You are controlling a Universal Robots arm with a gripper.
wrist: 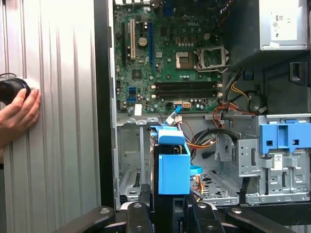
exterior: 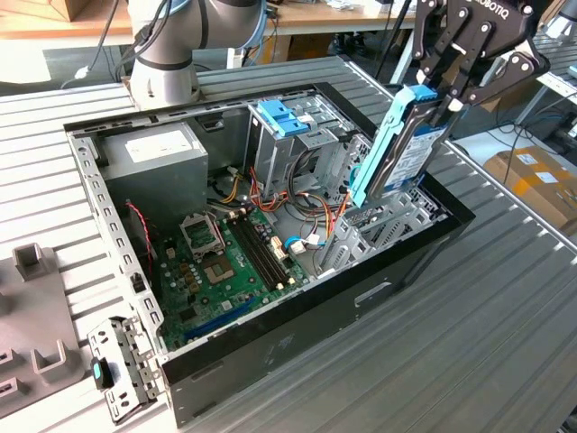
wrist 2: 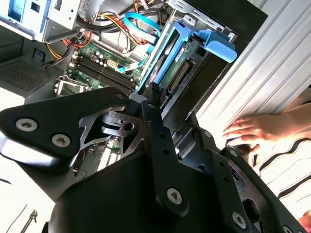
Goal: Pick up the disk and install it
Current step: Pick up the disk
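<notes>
Disk (exterior: 403,153), edged by its bright blue frame, hangs on edge in the claw (exterior: 444,97), whose black fingers are clamped on its upper end. It tilts slightly. Its lower end reaches down to the mouth of the metal drive cage (exterior: 383,225) directly below the claw, at a corner of the open computer case (exterior: 297,302); whether it touches the cage I cannot tell. Further into the case from the claw lie the green motherboard (exterior: 225,262), a wide blue latch (exterior: 281,115) on a second bay and, farthest off, the grey power supply (exterior: 153,158). The case sits on a ribbed grey tabletop (exterior: 487,361). In the first wrist view a person's hand (wrist: 19,114) rests on that tabletop outside the case wall, well apart from the claw, touching a small black round object (wrist: 10,90).
</notes>
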